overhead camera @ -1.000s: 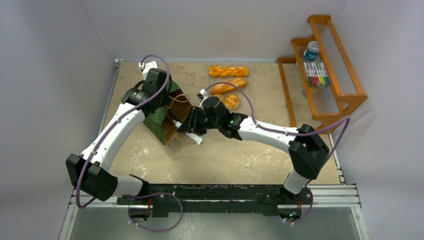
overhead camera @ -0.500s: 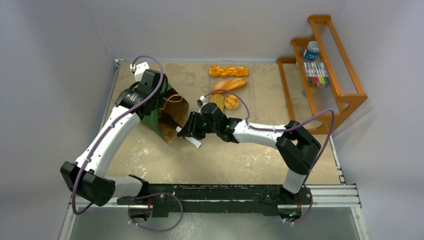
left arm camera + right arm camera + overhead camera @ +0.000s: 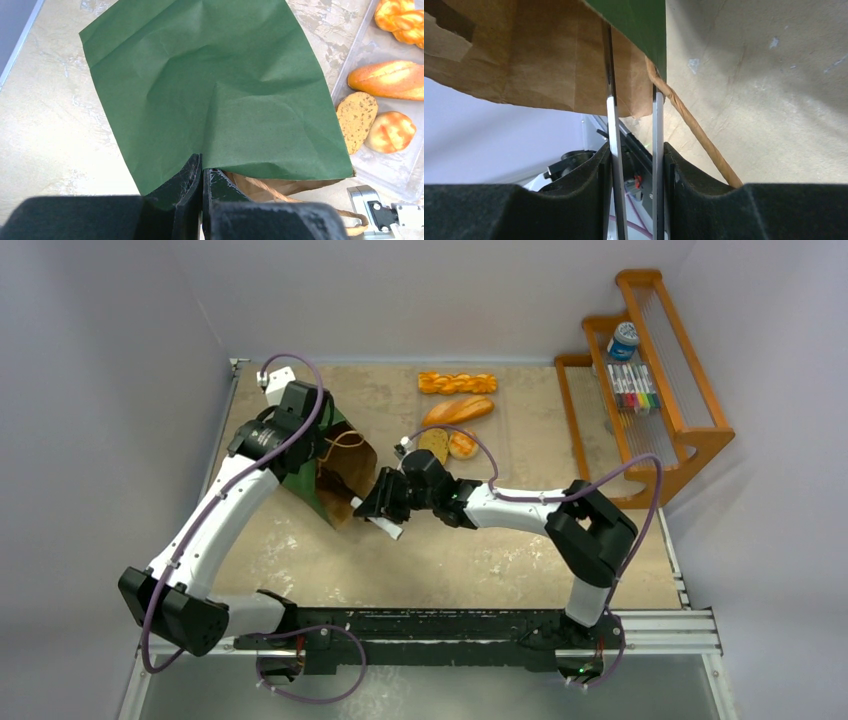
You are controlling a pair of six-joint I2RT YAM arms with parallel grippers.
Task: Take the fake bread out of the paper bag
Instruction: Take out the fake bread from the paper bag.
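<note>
Because the left gripper (image 3: 202, 172) was clenched on the paper bag (image 3: 215, 85) rim, its mouth stood propped open for the right gripper (image 3: 636, 155), which grasped metal tongs (image 3: 613, 120) poked inside (contents hidden). Four fake bread (image 3: 385, 80) pieces lay outside on a clear tray (image 3: 395, 175) beside the bag, apparently already fetched.

No legible text, label or number anywhere.

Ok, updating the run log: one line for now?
left gripper: shut on paper bag | right gripper: shut on metal tongs, tips in bag | fake bread: four outside
</note>
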